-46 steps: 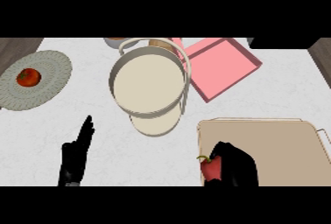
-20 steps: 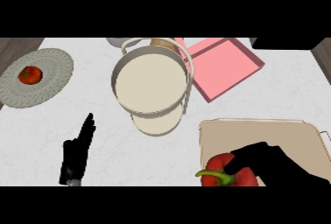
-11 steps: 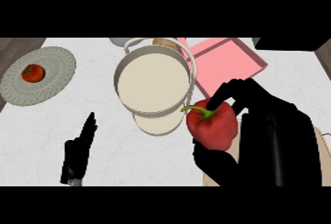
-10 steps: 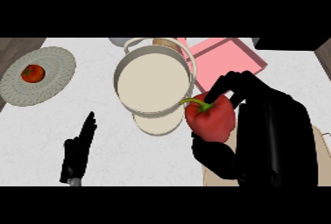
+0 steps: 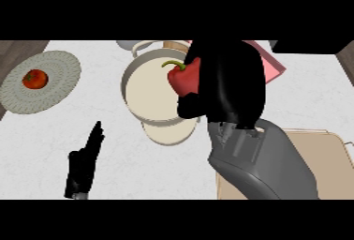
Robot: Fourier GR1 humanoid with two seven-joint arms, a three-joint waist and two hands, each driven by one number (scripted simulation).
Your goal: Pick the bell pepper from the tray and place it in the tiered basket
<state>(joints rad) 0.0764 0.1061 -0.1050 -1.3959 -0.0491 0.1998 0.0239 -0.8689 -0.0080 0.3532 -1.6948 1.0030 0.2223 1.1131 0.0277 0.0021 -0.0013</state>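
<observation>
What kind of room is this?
Probably a kitchen. A white counter holds a tiered basket and a plate with a tomato, and the right robot hand holds a red bell pepper.

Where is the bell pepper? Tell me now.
The bell pepper is held in the right hand, over the tiered basket's right side, upper centre of the head view.

red bell pepper [image 5: 182, 79] with green stem, cream tiered basket [image 5: 149, 91], black hands, grey forearm [image 5: 266, 164], beige tray [image 5: 328, 164], pink board [image 5: 273, 65], white speckled counter [image 5: 159, 168], red tomato [image 5: 34, 79] on grey-green ribbed plate [image 5: 52, 93]
</observation>
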